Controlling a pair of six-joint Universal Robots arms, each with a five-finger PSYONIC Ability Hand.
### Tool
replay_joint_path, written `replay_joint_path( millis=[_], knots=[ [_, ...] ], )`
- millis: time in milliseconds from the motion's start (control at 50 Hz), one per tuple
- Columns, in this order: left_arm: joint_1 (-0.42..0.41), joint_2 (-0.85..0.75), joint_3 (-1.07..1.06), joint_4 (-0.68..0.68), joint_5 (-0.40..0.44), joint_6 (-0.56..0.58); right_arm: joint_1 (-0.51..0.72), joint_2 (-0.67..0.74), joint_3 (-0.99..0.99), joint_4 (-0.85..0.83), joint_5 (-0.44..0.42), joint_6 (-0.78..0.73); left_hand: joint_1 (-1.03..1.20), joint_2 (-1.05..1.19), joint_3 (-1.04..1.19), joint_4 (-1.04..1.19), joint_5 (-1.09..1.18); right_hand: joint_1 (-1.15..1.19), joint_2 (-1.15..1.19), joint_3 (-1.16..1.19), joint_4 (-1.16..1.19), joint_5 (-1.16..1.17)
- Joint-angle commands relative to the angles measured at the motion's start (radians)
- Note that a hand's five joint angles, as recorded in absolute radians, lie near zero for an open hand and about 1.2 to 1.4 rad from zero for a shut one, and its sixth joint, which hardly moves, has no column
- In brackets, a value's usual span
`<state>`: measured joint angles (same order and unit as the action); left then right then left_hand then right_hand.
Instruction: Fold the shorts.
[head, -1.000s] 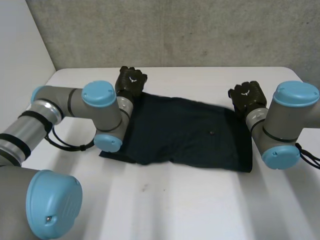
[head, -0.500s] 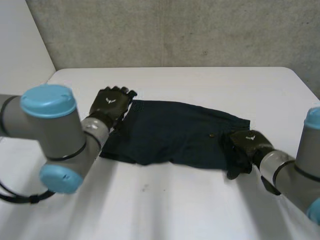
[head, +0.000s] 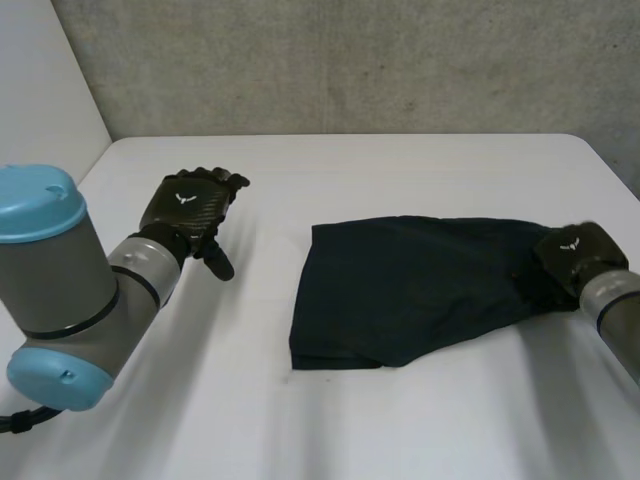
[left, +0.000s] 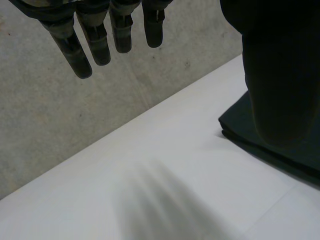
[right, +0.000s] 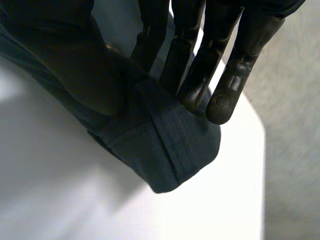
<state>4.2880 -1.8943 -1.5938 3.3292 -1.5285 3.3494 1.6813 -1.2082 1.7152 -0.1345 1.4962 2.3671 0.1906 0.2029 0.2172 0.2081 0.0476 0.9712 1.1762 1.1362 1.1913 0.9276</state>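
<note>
Right at the shorts (head: 410, 290) edge, right hand (head: 578, 255) is clamping the cloth; left hand (head: 190, 205) is hanging slack-fingered, empty, well clear.

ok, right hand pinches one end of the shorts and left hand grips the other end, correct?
Not quite: the left hand is open and off the shorts, over bare table, as the head view shows. The right hand does pinch one end.
</note>
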Motion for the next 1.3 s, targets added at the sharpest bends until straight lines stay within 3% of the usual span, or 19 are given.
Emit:
replay_joint_path(
  millis=[20, 120, 160, 240, 320, 360, 380, 440, 460, 520, 540, 600, 680, 740, 840, 1000, 1060, 1160, 1300],
  knots=[
    [0.018, 0.064, -0.055, 0.001, 0.028, -0.001, 0.285, 0.016, -0.183, 0.012, -0.016, -0.29, -0.015, -0.028, -0.042, -0.033, -0.047, 0.425, 0.22, 0.26, 0.205, 0.294],
    [0.019, 0.078, -0.067, 0.003, 0.028, -0.004, 0.49, 0.134, -0.295, -0.01, -0.102, -0.377, -0.015, -0.028, -0.042, -0.033, -0.047, 0.425, 0.22, 0.26, 0.205, 0.294],
    [0.019, 0.078, -0.067, 0.001, 0.028, -0.004, 0.573, 0.194, -0.321, -0.001, -0.196, -0.411, -0.015, -0.028, -0.042, -0.033, -0.047, 0.425, 0.22, 0.26, 0.205, 0.294],
    [0.026, 0.081, -0.067, 0.003, 0.028, -0.004, 0.626, 0.294, -0.328, 0.004, -0.313, -0.428, -0.015, -0.028, -0.042, -0.033, -0.047, 0.425, 0.22, 0.26, 0.205, 0.294],
    [0.032, 0.081, -0.066, 0.007, 0.03, -0.004, 0.626, 0.292, -0.316, 0.004, -0.34, -0.408, -0.015, -0.028, -0.042, -0.033, -0.047, 0.417, 0.212, 0.252, 0.197, 0.286],
    [0.033, 0.08, -0.055, 0.013, 0.03, -0.004, 0.626, 0.269, -0.316, 0.006, -0.337, -0.382, -0.015, -0.028, -0.042, -0.033, -0.047, -0.109, -0.314, -0.274, -0.329, -0.24],
    [0.035, 0.08, -0.051, 0.015, 0.03, -0.004, 0.62, 0.245, -0.307, 0.004, -0.338, -0.323, -0.015, -0.028, -0.042, -0.033, -0.047, -0.498, -0.703, -0.663, -0.718, -0.629],
    [0.033, 0.072, -0.018, 0.03, 0.03, -0.005, 0.592, 0.19, -0.295, 0.0, -0.347, -0.16, -0.012, -0.025, -0.039, -0.03, -0.044, -0.663, -0.868, -0.828, -0.883, -0.794],
    [0.032, 0.069, -0.008, 0.035, 0.028, -0.005, 0.559, 0.129, -0.284, -0.004, -0.343, 0.006, -0.012, -0.025, -0.039, -0.03, -0.044, -0.797, -1.002, -0.962, -1.017, -0.928],
    [0.023, 0.058, 0.04, 0.052, 0.028, -0.021, 0.517, 0.052, -0.269, -0.005, -0.333, 0.226, -0.012, -0.025, -0.039, -0.03, -0.044, -0.797, -1.002, -0.962, -1.017, -0.928],
    [0.018, 0.052, 0.054, 0.053, 0.028, -0.031, 0.49, 0.004, -0.26, -0.005, -0.329, 0.383, -0.009, -0.022, -0.036, -0.027, -0.041, -0.797, -1.002, -0.962, -1.017, -0.928],
    [-0.004, 0.021, 0.118, 0.046, 0.028, -0.094, 0.431, -0.04, -0.255, -0.007, -0.315, 0.628, 0.005, -0.007, -0.021, -0.012, -0.026, -0.797, -1.002, -0.962, -1.017, -0.928],
    [-0.062, -0.054, 0.198, 0.041, 0.047, -0.162, 0.353, -0.044, -0.272, 0.019, -0.307, 0.777, 0.005, -0.007, -0.021, -0.012, -0.026, -0.797, -1.002, -0.962, -1.017, -0.928],
    [-0.122, -0.13, 0.271, 0.012, 0.06, -0.171, 0.328, -0.033, -0.289, 0.055, -0.304, 0.774, 0.011, -0.001, -0.015, -0.006, -0.02, -0.797, -1.002, -0.962, -1.017, -0.928],
    [-0.186, -0.302, 0.412, -0.11, 0.062, -0.168, 0.317, 0.133, -0.423, 0.208, -0.246, 0.765, 0.026, 0.013, -0.001, 0.008, -0.006, -0.797, -1.002, -0.962, -1.017, -0.928],
    [-0.189, -0.517, 0.604, -0.348, 0.038, -0.133, 0.325, 0.326, -0.565, 0.328, -0.137, 0.589, 0.043, 0.031, 0.017, 0.026, 0.012, -0.797, -1.002, -0.962, -1.017, -0.928],
    [-0.189, -0.543, 0.626, -0.404, -0.007, -0.113, 0.325, 0.372, -0.583, 0.335, -0.117, 0.523, 0.058, 0.046, 0.032, 0.041, 0.027, -0.797, -1.002, -0.962, -1.017, -0.928],
    [-0.195, -0.552, 0.62, -0.458, -0.154, -0.047, 0.325, 0.407, -0.586, 0.335, -0.114, 0.465, 0.061, 0.049, 0.035, 0.044, 0.03, -0.797, -1.002, -0.962, -1.017, -0.928],
    [-0.223, -0.508, 0.572, -0.465, -0.183, -0.016, 0.327, 0.395, -0.586, 0.335, -0.128, 0.393, 0.064, 0.052, 0.037, 0.047, 0.032, -0.797, -1.002, -0.962, -1.017, -0.928]
  ],
)
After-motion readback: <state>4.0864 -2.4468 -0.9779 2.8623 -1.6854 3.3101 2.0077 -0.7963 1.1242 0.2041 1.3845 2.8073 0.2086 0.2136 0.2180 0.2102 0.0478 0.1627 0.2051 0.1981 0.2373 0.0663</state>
